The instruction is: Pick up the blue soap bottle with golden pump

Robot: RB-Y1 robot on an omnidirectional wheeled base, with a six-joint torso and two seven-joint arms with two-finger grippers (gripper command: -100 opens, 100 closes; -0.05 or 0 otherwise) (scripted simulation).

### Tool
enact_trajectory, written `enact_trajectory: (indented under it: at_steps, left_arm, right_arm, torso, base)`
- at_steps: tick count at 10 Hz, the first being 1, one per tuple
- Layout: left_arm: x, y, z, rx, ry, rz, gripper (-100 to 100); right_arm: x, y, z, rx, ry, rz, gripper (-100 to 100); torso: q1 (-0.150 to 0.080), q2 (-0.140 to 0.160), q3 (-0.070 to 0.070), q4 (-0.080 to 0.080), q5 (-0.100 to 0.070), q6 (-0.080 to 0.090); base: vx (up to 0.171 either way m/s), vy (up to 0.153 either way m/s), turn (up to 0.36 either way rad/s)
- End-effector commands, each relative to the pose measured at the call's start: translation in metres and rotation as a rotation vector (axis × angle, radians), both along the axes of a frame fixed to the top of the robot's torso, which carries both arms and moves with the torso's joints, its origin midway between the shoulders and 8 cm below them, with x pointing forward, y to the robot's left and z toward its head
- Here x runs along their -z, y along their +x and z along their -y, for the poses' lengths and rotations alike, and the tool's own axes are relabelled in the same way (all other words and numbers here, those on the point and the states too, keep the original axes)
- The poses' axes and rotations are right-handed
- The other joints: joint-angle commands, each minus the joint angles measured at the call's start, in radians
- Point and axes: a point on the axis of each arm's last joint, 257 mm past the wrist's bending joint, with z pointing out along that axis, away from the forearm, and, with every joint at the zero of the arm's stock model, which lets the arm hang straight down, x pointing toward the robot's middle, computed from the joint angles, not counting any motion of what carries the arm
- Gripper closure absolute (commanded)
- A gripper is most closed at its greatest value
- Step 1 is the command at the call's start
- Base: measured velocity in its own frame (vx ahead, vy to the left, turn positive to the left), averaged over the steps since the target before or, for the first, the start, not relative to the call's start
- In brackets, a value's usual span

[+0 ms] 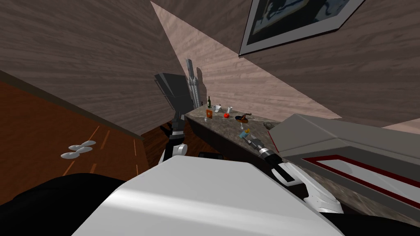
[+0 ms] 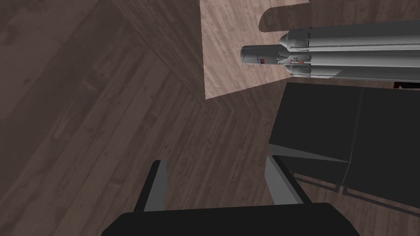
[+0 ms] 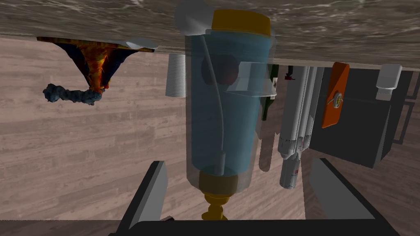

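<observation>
The blue see-through soap bottle [image 3: 223, 123] with its golden pump [image 3: 214, 200] and golden base stands on the marble counter [image 3: 328, 37]. My right gripper [image 3: 240, 164] is open around its pump end, with one finger [image 3: 156, 188] on each side and a gap to the bottle's sides. In the head view the bottle [image 1: 244, 133] stands small near the counter's front edge, at the tip of my right gripper [image 1: 249, 138]. My left gripper [image 2: 219, 180] is open and holds nothing; it hangs by the dark cabinet [image 2: 348, 135], left of the counter [image 1: 213, 123].
Farther along the counter stand a dark volcano model [image 3: 96, 61], a white cup [image 3: 176, 73], a green bottle [image 3: 268, 102], an orange box [image 3: 335, 96] and a red apple [image 1: 226, 115]. A grey rocket model [image 1: 192, 86] stands at its far end. A grey raised unit [image 1: 328, 135] lies right.
</observation>
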Motion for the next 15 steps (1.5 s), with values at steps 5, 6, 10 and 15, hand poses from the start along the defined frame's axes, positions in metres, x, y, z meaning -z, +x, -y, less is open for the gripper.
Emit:
enact_trajectory:
  at_steps: [5, 6, 10, 15]
  left_arm:
    - [0.0, 0.0, 0.0, 0.0, 0.0, 0.0, 0]
    - [0.0, 0.0, 0.0, 0.0, 0.0, 0.0, 0]
    - [0.0, 0.0, 0.0, 0.0, 0.0, 0.0, 0]
    - [0.0, 0.0, 0.0, 0.0, 0.0, 0.0, 0]
  right_arm:
    - [0.004, 0.026, 0.002, -0.062, 0.009, 0.016, -100]
    - [0.006, 0.03, 0.009, -0.049, 0.006, 0.014, -100]
    - [0.018, 0.04, 0.026, -0.045, 0.005, -0.003, -100]
    - [0.027, 0.051, 0.044, -0.04, 0.004, -0.017, -100]
  torso:
    - [0.001, 0.007, 0.004, 0.002, 0.0, 0.0]
    - [0.003, 0.008, 0.005, 0.002, 0.001, 0.0]
    - [0.003, 0.007, 0.004, 0.001, 0.0, -0.001]
    - [0.002, 0.006, 0.004, 0.001, 0.0, -0.001]
  base:
    - [-0.019, 0.041, -0.01]
    - [-0.036, 0.065, -0.022]
    - [-0.023, 0.036, -0.004]
    - [-0.016, 0.03, -0.006]
